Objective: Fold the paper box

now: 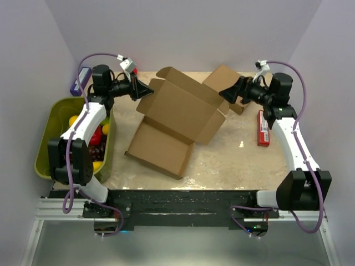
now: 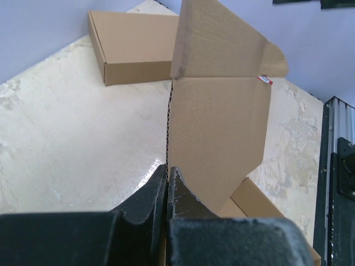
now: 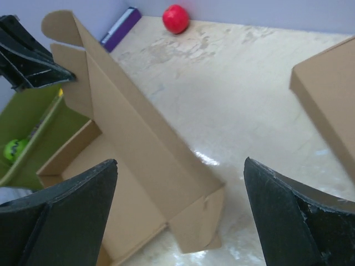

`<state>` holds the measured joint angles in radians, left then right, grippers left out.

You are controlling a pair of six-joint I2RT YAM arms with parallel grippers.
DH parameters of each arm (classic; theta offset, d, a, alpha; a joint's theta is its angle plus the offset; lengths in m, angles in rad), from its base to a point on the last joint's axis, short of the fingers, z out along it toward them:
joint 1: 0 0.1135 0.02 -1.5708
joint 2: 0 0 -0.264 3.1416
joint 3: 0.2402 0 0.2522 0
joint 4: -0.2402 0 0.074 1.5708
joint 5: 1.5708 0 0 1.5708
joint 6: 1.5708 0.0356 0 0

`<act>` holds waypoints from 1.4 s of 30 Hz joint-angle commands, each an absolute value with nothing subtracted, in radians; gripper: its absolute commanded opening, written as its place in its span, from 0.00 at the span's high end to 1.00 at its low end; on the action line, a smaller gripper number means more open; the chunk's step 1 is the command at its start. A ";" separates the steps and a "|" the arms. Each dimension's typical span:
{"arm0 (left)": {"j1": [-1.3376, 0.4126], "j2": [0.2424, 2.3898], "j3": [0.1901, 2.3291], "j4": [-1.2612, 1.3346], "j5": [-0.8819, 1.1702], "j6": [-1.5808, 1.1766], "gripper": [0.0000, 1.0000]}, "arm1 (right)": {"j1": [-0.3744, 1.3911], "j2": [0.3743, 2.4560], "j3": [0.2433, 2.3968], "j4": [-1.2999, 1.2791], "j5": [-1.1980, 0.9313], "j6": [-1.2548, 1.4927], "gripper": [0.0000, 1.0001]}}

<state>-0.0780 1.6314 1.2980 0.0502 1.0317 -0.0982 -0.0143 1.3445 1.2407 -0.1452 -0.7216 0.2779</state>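
The paper box (image 1: 176, 119) is a partly folded brown cardboard sheet lying mid-table, with its back panel and flaps raised. My left gripper (image 1: 147, 88) is shut on the edge of its upright left flap. The left wrist view shows the corrugated edge of that flap (image 2: 216, 133) pinched between the closed jaws of the left gripper (image 2: 167, 172). My right gripper (image 1: 223, 93) hangs open just off the box's right end. In the right wrist view the right gripper (image 3: 180, 160) has its jaws wide apart over the raised wall of the paper box (image 3: 133, 149), with nothing held.
A second, fully formed carton (image 1: 224, 82) sits at the back right, behind the right gripper. A green bin (image 1: 52, 119) of fruit stands at the left. A red packet (image 1: 263, 128) lies at the right. A red ball (image 3: 175, 18) and a purple item (image 3: 119, 25) lie at the back left.
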 commanded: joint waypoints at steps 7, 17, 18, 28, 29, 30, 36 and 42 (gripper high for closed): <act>-0.049 1.566 1.253 0.202 0.969 -0.169 1.00 | -0.067 1.177 0.899 0.232 -0.721 0.446 0.01; -0.046 1.562 1.243 0.224 0.979 -0.179 1.00 | -0.066 1.223 0.832 0.247 -0.727 0.411 0.05; -0.046 1.562 1.239 0.225 0.979 -0.183 1.00 | -0.061 1.227 0.825 0.236 -0.716 0.405 0.05; -0.046 1.563 1.236 0.235 0.991 -0.189 1.00 | -0.002 1.321 0.839 0.186 -0.598 0.338 0.07; -0.046 1.563 1.236 0.235 0.992 -0.189 1.00 | 0.020 1.328 0.841 0.187 -0.582 0.333 0.07; -0.046 1.565 1.236 0.235 0.994 -0.189 1.00 | 0.031 1.333 0.842 0.187 -0.566 0.325 0.07; -0.046 1.566 1.238 0.235 0.997 -0.189 1.00 | 0.090 1.396 0.891 0.153 -0.523 0.267 0.09; -0.046 1.571 1.238 0.233 0.999 -0.186 1.00 | 0.118 1.420 0.894 0.184 -0.529 0.267 0.14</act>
